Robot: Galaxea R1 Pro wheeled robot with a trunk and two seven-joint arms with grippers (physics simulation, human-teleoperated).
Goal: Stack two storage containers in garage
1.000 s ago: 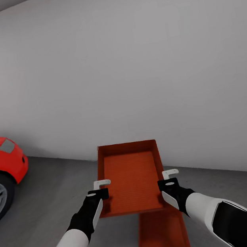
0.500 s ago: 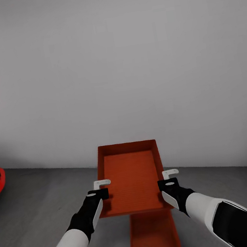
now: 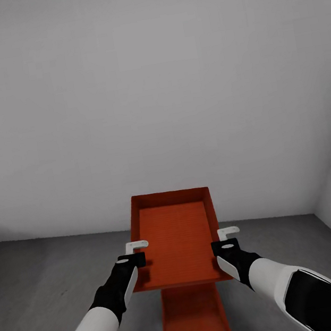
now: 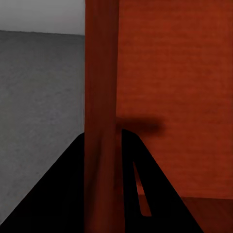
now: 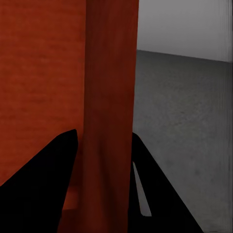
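Carrying a bin (image 3: 176,236) out front in the head view, both arms are gripping its long walls so it is riding level above the floor (image 3: 54,270). The left end effector (image 3: 131,257) is clamped on the left wall, the right end effector (image 3: 225,244) on the right wall, a symmetric hold that is likely keeping the load from tilting. A second bin (image 3: 194,319) is showing lower down under the held one; whether it is resting on the floor I cannot tell. White garage walls are meeting in a corner at right.

Left wrist view: fingers (image 4: 73,194) are straddling the bin's wall (image 4: 102,97), pinched onto it, grey floor beyond.

Right wrist view: same pinch, fingers (image 5: 43,179) are closing on the wall (image 5: 109,97) from both sides, floor beyond.

Stacking is not yet done.
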